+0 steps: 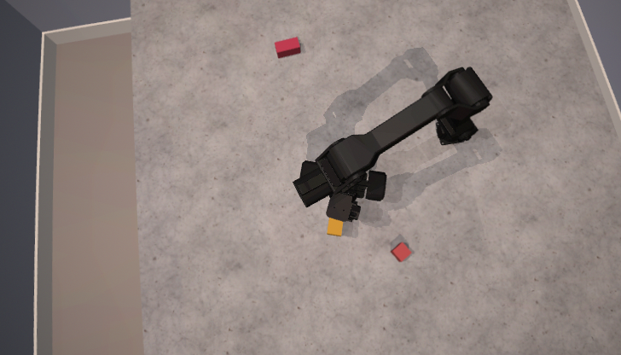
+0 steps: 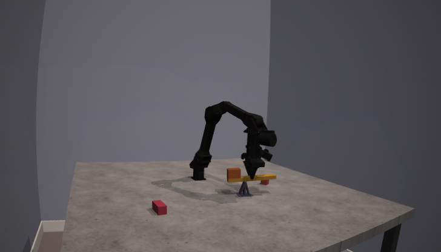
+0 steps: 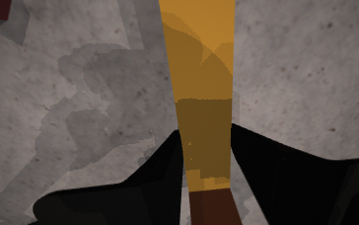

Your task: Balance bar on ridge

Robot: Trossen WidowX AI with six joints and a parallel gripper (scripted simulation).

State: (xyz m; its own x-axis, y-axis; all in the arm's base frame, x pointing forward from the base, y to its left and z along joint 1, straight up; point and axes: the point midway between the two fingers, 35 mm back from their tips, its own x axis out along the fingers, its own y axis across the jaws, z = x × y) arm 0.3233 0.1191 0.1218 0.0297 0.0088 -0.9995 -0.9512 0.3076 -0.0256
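Observation:
The yellow bar (image 1: 334,227) (image 2: 266,177) (image 3: 202,64) lies across the top of the dark ridge (image 2: 244,189), clear of the table, close to level with its right end slightly higher in the exterior view. An orange-brown block (image 2: 233,173) (image 3: 214,207) sits on the bar's left end there. My gripper (image 2: 252,176) (image 3: 203,132) is shut on the bar, a little to the right of the ridge in the exterior view, with a finger on each side of it. In the top view the arm hides most of the bar and the ridge. Whether the bar touches the ridge's top is hard to tell.
A crimson block (image 1: 287,47) (image 2: 159,207) lies on the grey table (image 1: 206,241) (image 2: 114,229), well away from the ridge. A smaller red block (image 1: 401,252) (image 2: 265,182) is nearer the bar, behind its right half in the exterior view.

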